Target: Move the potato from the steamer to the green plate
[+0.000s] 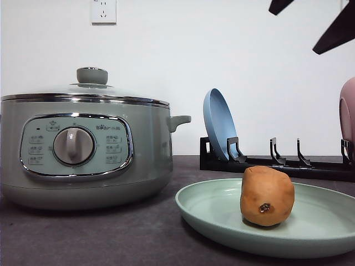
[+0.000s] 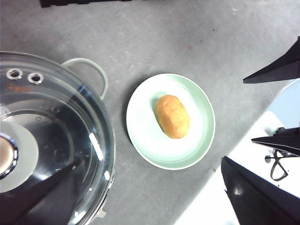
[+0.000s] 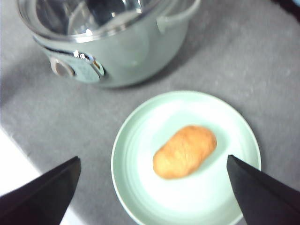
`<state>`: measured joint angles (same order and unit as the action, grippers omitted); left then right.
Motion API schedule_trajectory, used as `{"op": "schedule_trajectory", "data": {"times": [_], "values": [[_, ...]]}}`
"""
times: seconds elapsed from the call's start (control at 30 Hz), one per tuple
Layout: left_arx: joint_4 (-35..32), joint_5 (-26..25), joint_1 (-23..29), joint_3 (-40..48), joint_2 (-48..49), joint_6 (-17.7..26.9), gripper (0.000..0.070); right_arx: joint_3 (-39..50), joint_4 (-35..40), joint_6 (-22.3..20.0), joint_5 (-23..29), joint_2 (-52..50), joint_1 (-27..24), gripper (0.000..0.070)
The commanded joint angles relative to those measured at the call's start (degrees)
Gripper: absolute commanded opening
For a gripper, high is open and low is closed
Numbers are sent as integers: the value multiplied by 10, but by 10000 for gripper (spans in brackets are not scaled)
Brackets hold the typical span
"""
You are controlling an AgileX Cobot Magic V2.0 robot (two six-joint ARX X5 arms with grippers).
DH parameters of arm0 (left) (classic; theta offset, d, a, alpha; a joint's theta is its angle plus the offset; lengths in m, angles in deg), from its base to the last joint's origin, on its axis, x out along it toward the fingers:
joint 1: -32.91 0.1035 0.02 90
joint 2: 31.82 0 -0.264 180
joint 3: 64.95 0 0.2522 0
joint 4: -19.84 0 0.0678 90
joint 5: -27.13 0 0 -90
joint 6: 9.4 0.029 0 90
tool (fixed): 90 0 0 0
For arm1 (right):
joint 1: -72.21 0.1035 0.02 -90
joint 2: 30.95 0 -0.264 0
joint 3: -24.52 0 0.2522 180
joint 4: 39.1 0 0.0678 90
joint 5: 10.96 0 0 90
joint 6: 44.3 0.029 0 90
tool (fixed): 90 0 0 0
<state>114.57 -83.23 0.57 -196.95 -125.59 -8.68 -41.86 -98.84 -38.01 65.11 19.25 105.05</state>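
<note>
The potato [image 1: 267, 195] lies on the green plate [image 1: 211, 213], a little off the plate's centre, its small dark eye spot turned toward the front camera. In my right wrist view the potato [image 3: 184, 151] rests lengthwise between my right tool's [image 3: 152, 187] 2 dark fingers, which stand wide apart above the green plate [image 3: 140, 187] and hold nothing. My right tool [image 1: 316, 22] shows in the front view as dark finger tips high at the upper right, well above the bench [image 1: 100, 233].

The steamer [image 1: 83, 149] stands on the bench just beside the plate, on its left, with its knobbed glass lid [image 1: 91, 83] seated on the chrome rim and its dial and buttons facing the front camera. Its side handle points toward the plate but does not touch it.

My left tool [image 2: 154, 187] hangs over the steamer's lid [image 2: 51, 131] and the bench, its fingers spread wide and gripping nothing; one finger lies over the glass, the other over the pale edge of the bench. From there the green plate [image 2: 140, 140] and potato [image 2: 172, 116] sit clear of the steamer handle.

Behind the plate a black dish rack [image 1: 288, 163] holds a blue plate [image 1: 218, 124] upright at its left end and a pink plate [image 1: 348, 111] at its right end.
</note>
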Motion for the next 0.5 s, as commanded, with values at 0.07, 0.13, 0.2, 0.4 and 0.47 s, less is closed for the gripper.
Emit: {"op": "schedule_trajectory", "data": {"times": [0.07,0.13,0.2,0.4,0.47], "values": [[18,-3,-7,-15,-5,1,589,-8,-4,9,-2,2,3,630],[18,-3,-8,-15,-5,1,574,-8,-7,9,-2,2,3,623],[18,-3,-8,-15,-5,1,506,-8,-12,11,-2,2,3,579],[18,-3,-8,-15,-5,1,34,-8,-25,8,-2,2,3,27],[18,-3,-8,-15,-5,1,1,-8,-25,6,-2,2,3,0]]}}
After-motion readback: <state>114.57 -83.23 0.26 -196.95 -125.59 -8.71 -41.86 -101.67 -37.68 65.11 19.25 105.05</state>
